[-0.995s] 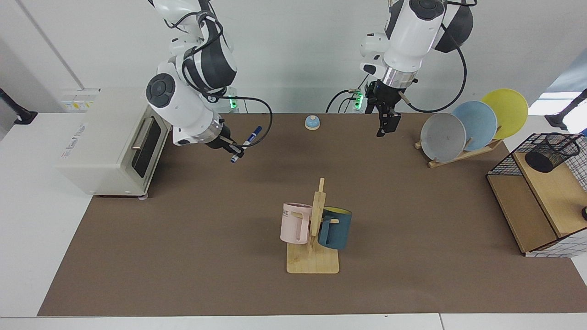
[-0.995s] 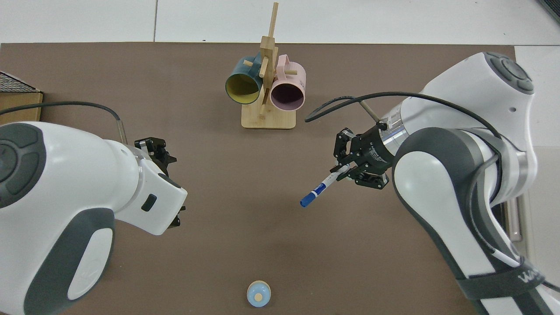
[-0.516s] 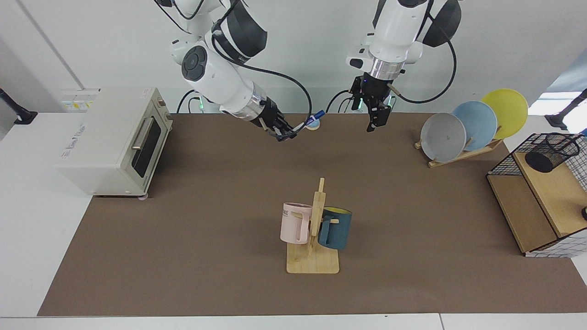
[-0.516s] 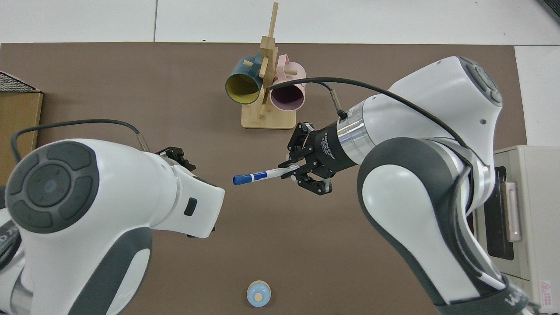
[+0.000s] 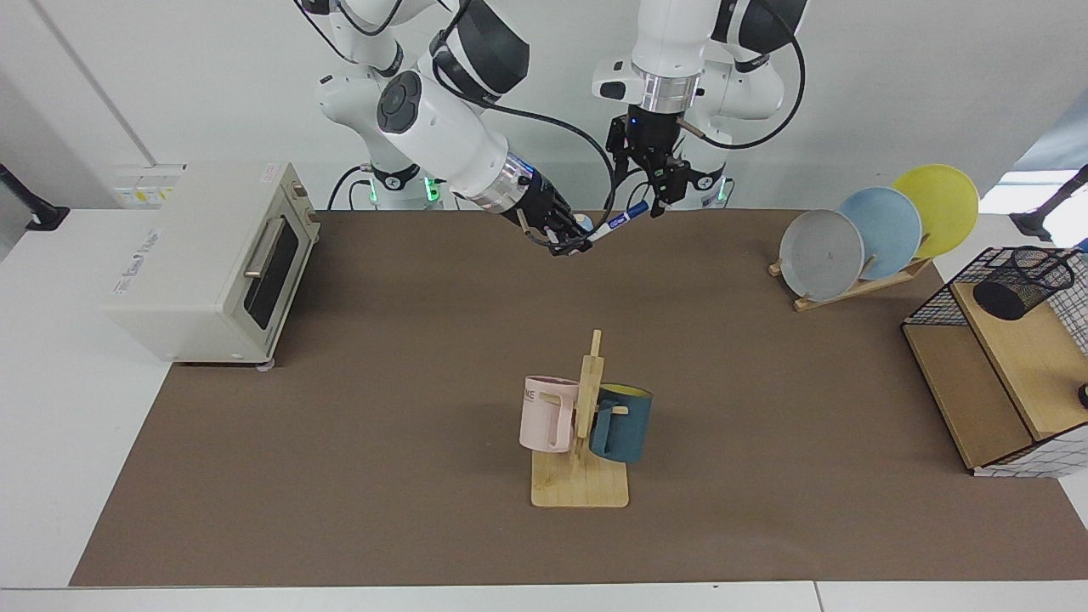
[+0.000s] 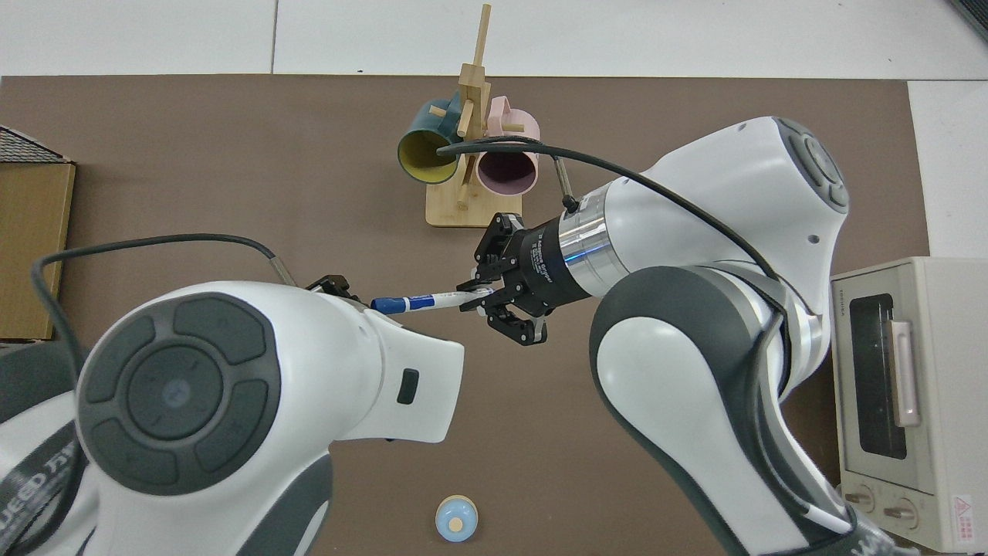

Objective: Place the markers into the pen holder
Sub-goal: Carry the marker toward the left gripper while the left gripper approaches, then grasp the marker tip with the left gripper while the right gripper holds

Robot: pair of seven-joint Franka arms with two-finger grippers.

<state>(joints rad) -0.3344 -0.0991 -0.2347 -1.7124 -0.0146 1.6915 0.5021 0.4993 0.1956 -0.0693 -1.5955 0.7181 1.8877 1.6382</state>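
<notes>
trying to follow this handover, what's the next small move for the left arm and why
Probably the left end effector should close on the marker. The right end effector grips the marker by its white end and points the blue cap at the left one, which sits right at that cap. The pen holder stands on the shelf on the left arm's side, so a handover seems intended.

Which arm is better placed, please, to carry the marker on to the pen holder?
Probably the left. Its tool is at the capped tip of the marker, and the pen holder stands on its side. The right tool grips the other end.
</notes>
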